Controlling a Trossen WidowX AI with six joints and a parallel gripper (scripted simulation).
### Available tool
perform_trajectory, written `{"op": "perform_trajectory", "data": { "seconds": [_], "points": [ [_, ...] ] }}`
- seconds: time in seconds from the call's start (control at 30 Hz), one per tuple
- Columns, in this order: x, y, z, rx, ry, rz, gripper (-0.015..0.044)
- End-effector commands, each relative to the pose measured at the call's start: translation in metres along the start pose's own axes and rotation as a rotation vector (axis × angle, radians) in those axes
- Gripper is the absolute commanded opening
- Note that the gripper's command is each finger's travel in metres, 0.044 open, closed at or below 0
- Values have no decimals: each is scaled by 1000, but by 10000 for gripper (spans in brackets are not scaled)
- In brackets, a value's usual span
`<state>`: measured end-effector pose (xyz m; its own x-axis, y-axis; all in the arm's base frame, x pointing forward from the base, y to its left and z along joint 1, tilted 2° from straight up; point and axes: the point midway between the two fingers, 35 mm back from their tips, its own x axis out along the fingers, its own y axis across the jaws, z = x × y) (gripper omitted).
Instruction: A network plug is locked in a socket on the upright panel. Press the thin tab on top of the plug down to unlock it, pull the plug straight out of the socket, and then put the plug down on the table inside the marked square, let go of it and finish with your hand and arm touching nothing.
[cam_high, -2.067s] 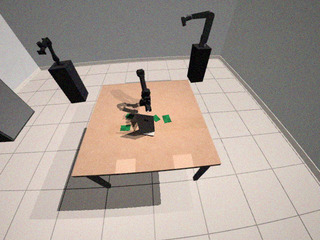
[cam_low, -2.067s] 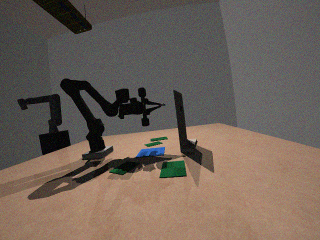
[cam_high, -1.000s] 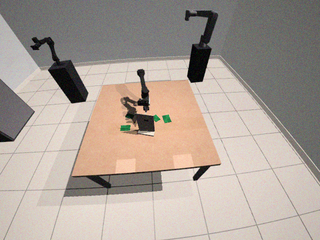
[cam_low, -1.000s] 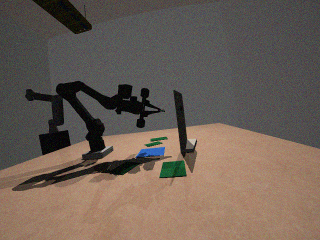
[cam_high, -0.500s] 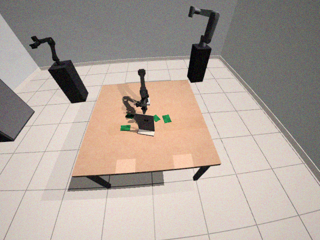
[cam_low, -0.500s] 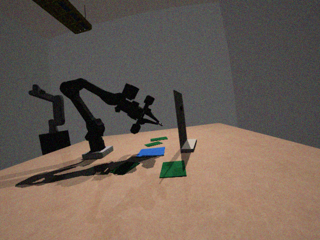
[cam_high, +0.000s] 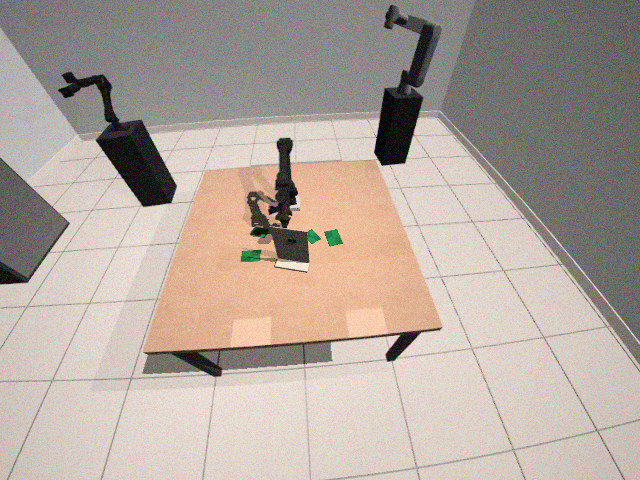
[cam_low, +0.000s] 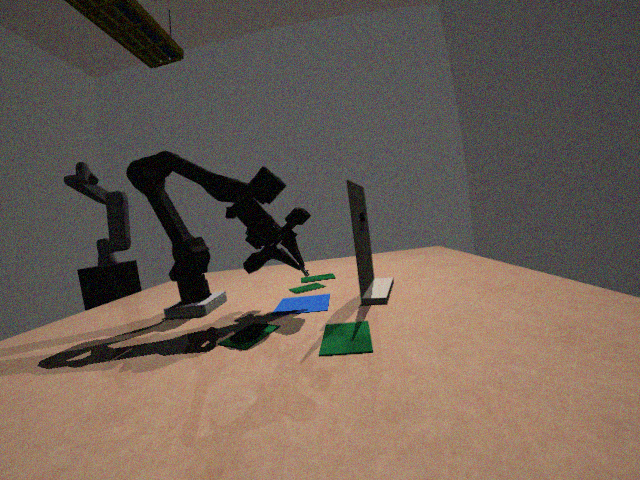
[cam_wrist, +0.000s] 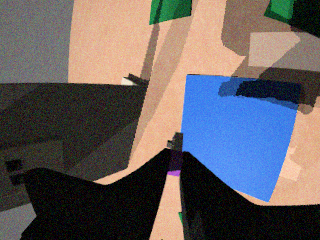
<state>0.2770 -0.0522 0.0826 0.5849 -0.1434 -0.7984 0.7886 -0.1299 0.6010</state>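
Note:
My gripper (cam_high: 284, 225) (cam_low: 305, 270) (cam_wrist: 176, 155) is shut on the small dark plug (cam_wrist: 176, 142), which has a purple part showing between the fingertips. The fingers point obliquely down, above the table on the arm's side of the panel. The upright dark panel (cam_high: 292, 248) (cam_low: 361, 242) (cam_wrist: 105, 115) stands apart from the plug. Two dark socket openings (cam_wrist: 14, 165) show at the left in the wrist view. The blue square (cam_low: 305, 303) (cam_wrist: 240, 135) lies flat on the table between arm base and panel; the top view does not show it. The tab's state is too small to tell.
Green patches lie around: one beside the panel (cam_high: 250, 255) (cam_low: 346, 338), one in the arm's shadow (cam_high: 259, 231) (cam_low: 248, 336), and two on the far side (cam_high: 333, 237) (cam_high: 313, 236). The panel's pale foot (cam_high: 292, 265) (cam_low: 378, 290) is behind it. Other arms stand on pedestals beyond the table.

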Motion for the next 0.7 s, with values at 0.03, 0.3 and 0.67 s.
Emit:
{"op": "perform_trajectory", "data": {
  "seconds": [0.03, 0.3, 0.67],
  "points": [
    [-1, -3, 3, 18, 7, -46, 0],
    [8, -8, 2, 18, 7, -46, 0],
    [24, -19, 2, 18, 7, -46, 0]
  ]
}}
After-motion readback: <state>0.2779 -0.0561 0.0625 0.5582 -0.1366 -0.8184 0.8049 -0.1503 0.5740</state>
